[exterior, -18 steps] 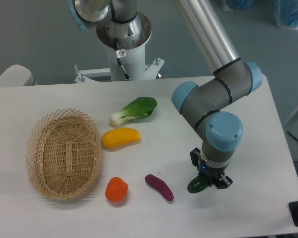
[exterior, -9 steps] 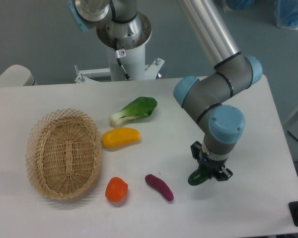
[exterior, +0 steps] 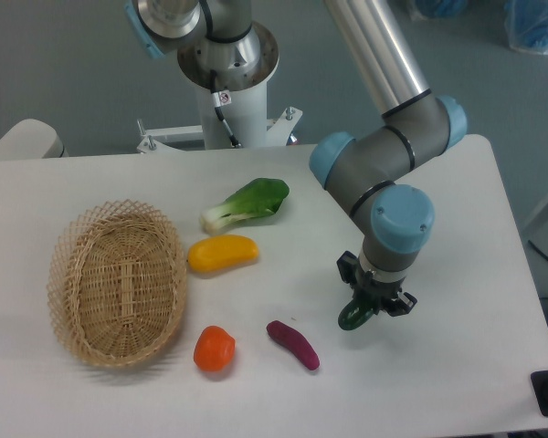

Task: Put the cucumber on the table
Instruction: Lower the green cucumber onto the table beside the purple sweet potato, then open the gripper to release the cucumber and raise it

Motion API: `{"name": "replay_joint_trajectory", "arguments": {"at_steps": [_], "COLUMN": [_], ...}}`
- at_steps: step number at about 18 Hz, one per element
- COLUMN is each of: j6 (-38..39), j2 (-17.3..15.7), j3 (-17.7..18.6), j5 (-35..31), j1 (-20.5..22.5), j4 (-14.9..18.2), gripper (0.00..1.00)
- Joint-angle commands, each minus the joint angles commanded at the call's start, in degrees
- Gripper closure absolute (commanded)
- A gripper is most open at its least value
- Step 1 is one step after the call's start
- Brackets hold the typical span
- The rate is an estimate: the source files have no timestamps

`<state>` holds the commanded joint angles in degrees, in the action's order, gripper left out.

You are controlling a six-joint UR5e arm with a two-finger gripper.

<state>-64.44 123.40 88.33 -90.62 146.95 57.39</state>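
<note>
The dark green cucumber [exterior: 353,315] is held in my gripper [exterior: 373,301], which is shut on it. It hangs just above the white table [exterior: 457,383] at the front right, its lower end pointing down and to the left. The purple vegetable [exterior: 293,344] lies on the table a little to the left of it. My arm's wrist hides the upper end of the cucumber.
An oval wicker basket [exterior: 118,282] stands at the left. A yellow pepper-like piece [exterior: 222,254], a leafy bok choy [exterior: 247,203] and an orange piece [exterior: 214,349] lie between the basket and my arm. The robot base [exterior: 228,64] stands at the back.
My gripper has moved left and a little up the table with the cucumber in it. The other vegetables and the basket have not moved.
</note>
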Motion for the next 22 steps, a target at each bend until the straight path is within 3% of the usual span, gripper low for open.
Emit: {"name": "replay_joint_trajectory", "arguments": {"at_steps": [6, 8, 9, 11, 19, 22], "j6": [4.5, 4.41, 4.58, 4.76, 3.71, -0.06], "j2": [1.76, 1.85, 1.93, 1.94, 0.0, -0.17], "j3": [0.0, -0.17, -0.26, -0.26, -1.93, -4.12], "j5": [-1.05, -1.14, -1.14, -1.05, -0.97, -1.05], "j1": [-2.73, -2.73, -2.73, -2.55, -1.5, -1.32], "j4": [-2.11, -1.85, -1.85, -1.85, -0.97, 2.27], "gripper": [0.72, 0.57, 0.45, 0.0, 0.0, 0.0]}}
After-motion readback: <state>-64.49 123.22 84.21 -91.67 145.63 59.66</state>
